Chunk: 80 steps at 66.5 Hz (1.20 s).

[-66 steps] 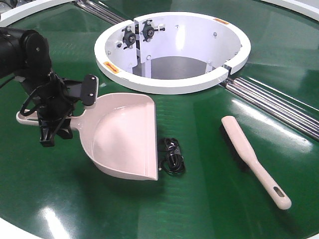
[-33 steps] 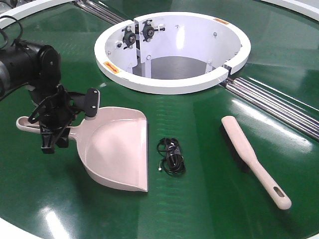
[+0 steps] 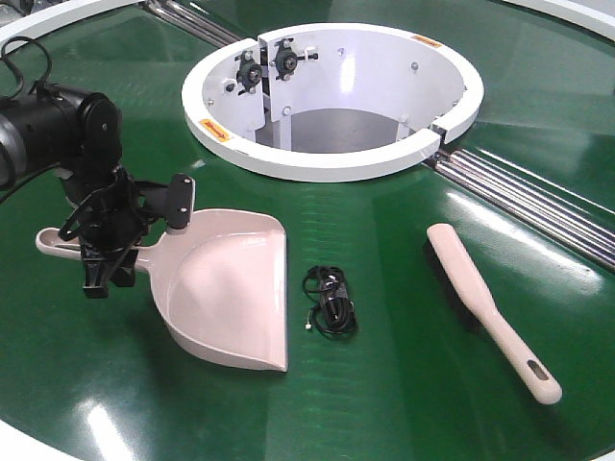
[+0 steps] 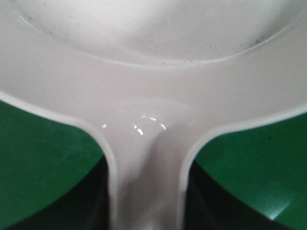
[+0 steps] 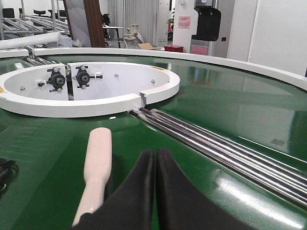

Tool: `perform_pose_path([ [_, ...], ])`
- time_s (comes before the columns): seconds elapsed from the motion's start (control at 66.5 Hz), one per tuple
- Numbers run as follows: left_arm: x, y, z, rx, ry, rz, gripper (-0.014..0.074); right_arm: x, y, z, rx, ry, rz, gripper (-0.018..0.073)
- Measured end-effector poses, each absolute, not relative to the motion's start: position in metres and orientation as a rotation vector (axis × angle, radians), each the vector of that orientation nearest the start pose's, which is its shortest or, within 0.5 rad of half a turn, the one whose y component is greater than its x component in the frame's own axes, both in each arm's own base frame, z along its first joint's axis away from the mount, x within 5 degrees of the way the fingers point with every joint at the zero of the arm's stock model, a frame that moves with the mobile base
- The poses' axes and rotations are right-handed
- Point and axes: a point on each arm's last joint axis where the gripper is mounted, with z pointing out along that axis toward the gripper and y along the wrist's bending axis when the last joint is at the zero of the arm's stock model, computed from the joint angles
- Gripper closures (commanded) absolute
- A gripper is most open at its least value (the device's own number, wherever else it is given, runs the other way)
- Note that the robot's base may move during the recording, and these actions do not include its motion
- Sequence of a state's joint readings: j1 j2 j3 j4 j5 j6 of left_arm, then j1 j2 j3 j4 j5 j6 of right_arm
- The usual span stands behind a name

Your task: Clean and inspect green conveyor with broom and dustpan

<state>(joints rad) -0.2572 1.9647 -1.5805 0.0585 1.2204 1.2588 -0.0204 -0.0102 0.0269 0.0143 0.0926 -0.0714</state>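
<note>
The dustpan [image 3: 226, 293] lay on the left part of the green conveyor [image 3: 404, 384], its broad scoop open toward the right and its long handle pointing left. My left tool [image 3: 108, 252] sat over that handle, just behind where it joins the scoop, and was closed on it from both sides. In the left wrist view the dustpan [image 4: 153, 96] filled the upper frame, and its handle ran down between two dark shapes that pressed in close on either side, with the green conveyor [image 4: 38, 158] beneath. I could not tell whether the scoop lay flat on the belt.

Just right of the scoop's open lip, a small black cable [image 3: 330, 301] lay coiled, not touching it. Further right, well apart from the dustpan, the broom [image 3: 485, 307] lay diagonally, handle toward the near right.

In the right wrist view my right tool [image 5: 156, 191] had its fingers pressed together, holding nothing, just beside the broom [image 5: 96, 158] on its right.

Behind everything stood a white ring [image 3: 332, 163], with metal rollers [image 3: 524, 197] running off to its right.
</note>
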Motion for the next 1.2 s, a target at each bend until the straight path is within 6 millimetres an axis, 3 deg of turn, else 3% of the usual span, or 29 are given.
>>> perform_pose_path([
  [0.541, 0.383, -0.098, 0.226, 2.179, 2.209, 0.088, 0.0603, 0.057, -0.001, 0.196, -0.03, 1.593, -0.059, 0.0569],
  [1.203, 0.388, -0.093, 0.211, 2.183, 2.251, 0.05, 0.0603, 0.057, -0.001, 0.196, -0.03, 1.593, -0.059, 0.0569],
])
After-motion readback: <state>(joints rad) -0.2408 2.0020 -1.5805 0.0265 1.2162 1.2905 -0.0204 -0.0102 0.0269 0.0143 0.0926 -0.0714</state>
